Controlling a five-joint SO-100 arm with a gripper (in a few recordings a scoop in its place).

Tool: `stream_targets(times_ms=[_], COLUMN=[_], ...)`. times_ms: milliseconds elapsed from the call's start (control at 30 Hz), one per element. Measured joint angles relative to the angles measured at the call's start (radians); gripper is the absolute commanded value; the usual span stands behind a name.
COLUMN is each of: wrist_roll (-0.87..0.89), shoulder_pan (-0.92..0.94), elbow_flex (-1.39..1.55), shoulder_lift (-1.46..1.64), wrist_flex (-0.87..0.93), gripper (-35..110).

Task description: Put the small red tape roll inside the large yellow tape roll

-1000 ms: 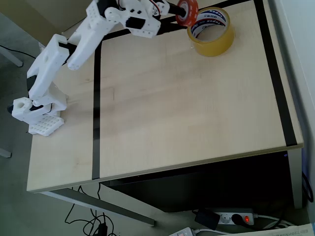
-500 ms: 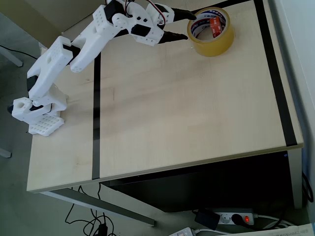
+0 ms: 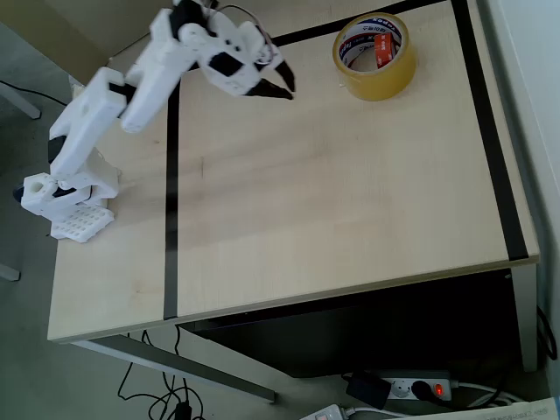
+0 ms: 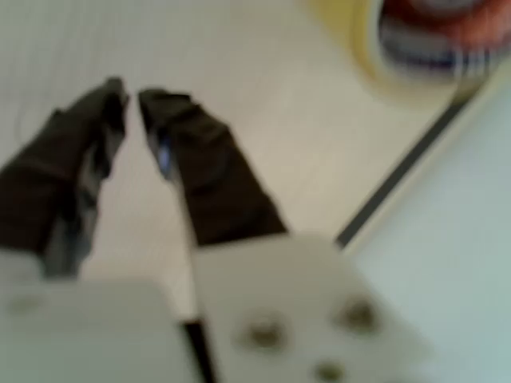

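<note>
Gripper [image 3: 283, 83] of mine hangs empty over the table [image 3: 332, 201], dark fingers nearly together with a thin gap, well left of the large yellow tape roll [image 3: 374, 55]. That roll lies flat, hole upward; the small red tape roll [image 3: 382, 45] stands on edge inside it.

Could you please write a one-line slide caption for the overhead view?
Small glossy red tape roll sits inside the large yellow tape roll; the white arm's empty tool hangs apart.
</note>
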Motion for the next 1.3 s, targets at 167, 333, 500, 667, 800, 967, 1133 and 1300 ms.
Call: stream_targets(times_ms=[167, 333, 500, 667, 800, 967, 1133, 1300], wrist_roll=[0.086, 0.138, 0.164, 0.170, 0.170, 0.170, 0.199, 0.222], shoulder_pan=[0.057, 0.066, 0.077, 0.100, 0.097, 0.133, 0.192, 0.276], elbow_flex=[0.287, 0.577, 1.112, 1.750, 2.223, 2.533, 2.717, 2.858], shoulder_lift=[0.313, 0.664, 1.104, 1.520, 1.842, 2.079, 2.295, 2.485], wrist_flex=[0.008, -0.021, -0.282, -0.620, -0.871, -0.933, -0.934, -0.876], gripper=[0, 0, 0, 0, 1, 5, 4, 0])
